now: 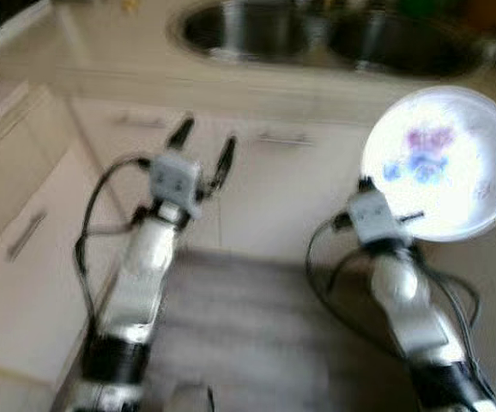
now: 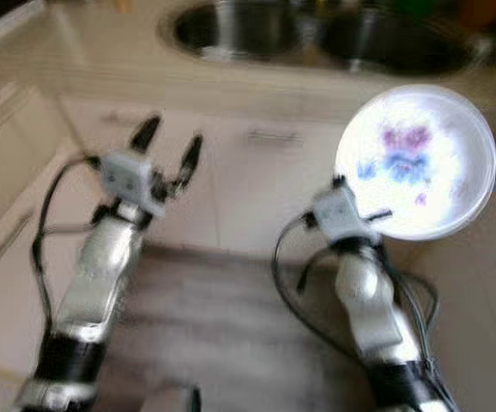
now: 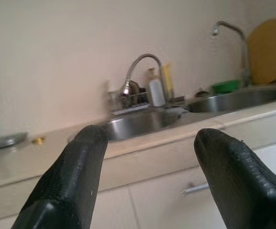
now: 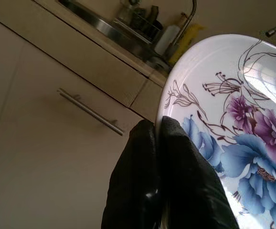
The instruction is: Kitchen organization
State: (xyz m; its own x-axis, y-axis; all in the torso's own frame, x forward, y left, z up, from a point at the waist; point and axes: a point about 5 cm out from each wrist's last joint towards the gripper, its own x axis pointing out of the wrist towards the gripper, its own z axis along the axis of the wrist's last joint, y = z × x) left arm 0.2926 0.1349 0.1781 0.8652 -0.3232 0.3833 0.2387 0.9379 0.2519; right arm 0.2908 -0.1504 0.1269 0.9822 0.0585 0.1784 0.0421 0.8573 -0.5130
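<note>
**Floral plate held at sink cabinets**

Right hand (image 4: 159, 138): fingers pinching rim of white plate (image 1: 441, 163), right of frame, tilted up before the cabinets (image 1: 274, 184); blue and purple flowers, no lettering legible. Left hand (image 1: 203, 146): fingers spread, empty, left of centre. Sink (image 1: 334, 34) in countertop (image 1: 111, 51), top. Faucet (image 3: 138, 67) and bottles in left wrist view.

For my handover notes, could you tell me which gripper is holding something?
The right gripper: its fingers pinch the flowered plate's rim. The left gripper is open and empty.
</note>
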